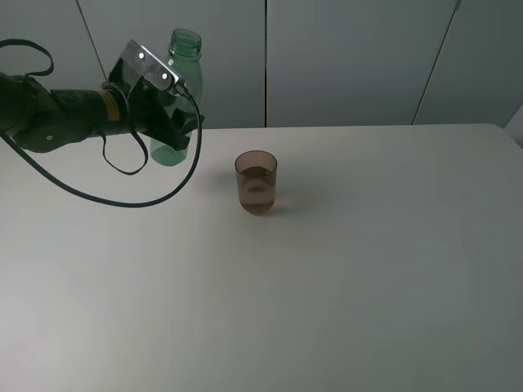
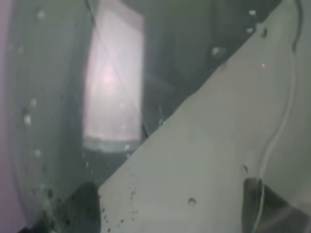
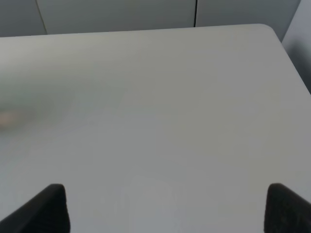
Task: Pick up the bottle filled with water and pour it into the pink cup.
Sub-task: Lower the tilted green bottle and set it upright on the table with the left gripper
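Observation:
The green-tinted bottle (image 1: pixel 185 59), capless, is held upright over the back left of the white table (image 1: pixel 343 286), its base clear of the surface. My left gripper (image 1: pixel 175 124) is closed around its middle from the left. In the left wrist view the bottle's wall (image 2: pixel 58 97) fills the picture, with droplets on it, between the two dark fingertips of the left gripper (image 2: pixel 172 206). The pink cup (image 1: pixel 257 181) stands upright to the right of the bottle, apart from it, with some liquid inside. My right gripper (image 3: pixel 167 208) is open and empty over bare table.
The left arm's black cable (image 1: pixel 122 200) loops down over the table in front of the bottle. Grey wall panels (image 1: pixel 343 57) rise behind the table's back edge. The table's right corner (image 3: pixel 272 31) shows in the right wrist view.

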`<state>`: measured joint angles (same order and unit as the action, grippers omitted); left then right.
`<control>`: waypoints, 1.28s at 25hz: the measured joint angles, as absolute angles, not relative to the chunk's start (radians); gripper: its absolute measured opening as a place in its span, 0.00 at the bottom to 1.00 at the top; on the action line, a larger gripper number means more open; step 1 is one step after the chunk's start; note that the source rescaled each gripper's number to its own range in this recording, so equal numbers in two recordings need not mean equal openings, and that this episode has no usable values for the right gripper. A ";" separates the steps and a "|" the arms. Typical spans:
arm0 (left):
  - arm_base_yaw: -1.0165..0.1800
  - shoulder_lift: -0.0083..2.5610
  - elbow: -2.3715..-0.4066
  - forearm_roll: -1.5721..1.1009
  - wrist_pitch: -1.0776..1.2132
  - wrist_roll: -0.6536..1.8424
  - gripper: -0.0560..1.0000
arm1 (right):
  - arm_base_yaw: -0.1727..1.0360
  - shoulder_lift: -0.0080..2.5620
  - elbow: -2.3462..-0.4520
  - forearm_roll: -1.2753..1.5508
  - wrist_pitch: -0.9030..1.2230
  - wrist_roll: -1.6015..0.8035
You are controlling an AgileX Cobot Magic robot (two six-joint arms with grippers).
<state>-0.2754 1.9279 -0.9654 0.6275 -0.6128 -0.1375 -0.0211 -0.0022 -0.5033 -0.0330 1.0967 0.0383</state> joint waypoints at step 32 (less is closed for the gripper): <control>-0.199 2.118 -0.922 0.676 -0.845 -0.334 0.05 | -0.021 -0.002 -0.503 -0.033 1.097 0.037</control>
